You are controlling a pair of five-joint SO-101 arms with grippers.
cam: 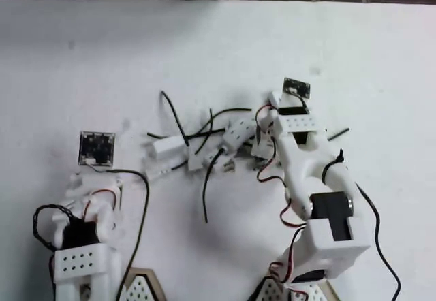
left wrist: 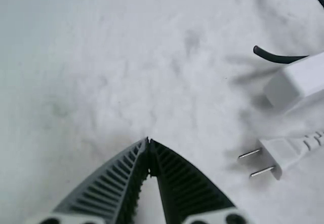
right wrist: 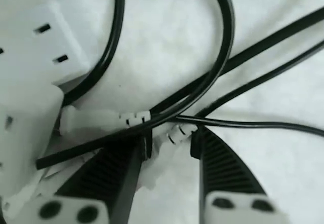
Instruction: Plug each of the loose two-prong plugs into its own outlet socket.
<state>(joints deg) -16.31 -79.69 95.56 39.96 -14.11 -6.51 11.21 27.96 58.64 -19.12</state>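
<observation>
A tangle of white two-prong plugs, white outlet blocks and black cables (cam: 204, 144) lies mid-table. My left gripper (left wrist: 148, 145) is shut and empty, low over bare table. Off to its side lie a loose white plug (left wrist: 277, 155) with both prongs showing and a white outlet block (left wrist: 298, 81). My right gripper (right wrist: 171, 144) is open at the tangle's right end (cam: 259, 139). The ribbed neck of a white plug (right wrist: 174, 132) lies between its fingertips. Black cables (right wrist: 223, 46) cross just beyond. A white outlet socket (right wrist: 45, 44) with two slots sits close by.
The left arm (cam: 85, 209) stands at the front left, the right arm (cam: 317, 192) at the front right. A loose black cable (cam: 208, 195) trails from the tangle toward the front. The white table (cam: 82, 62) runs back to a dark edge.
</observation>
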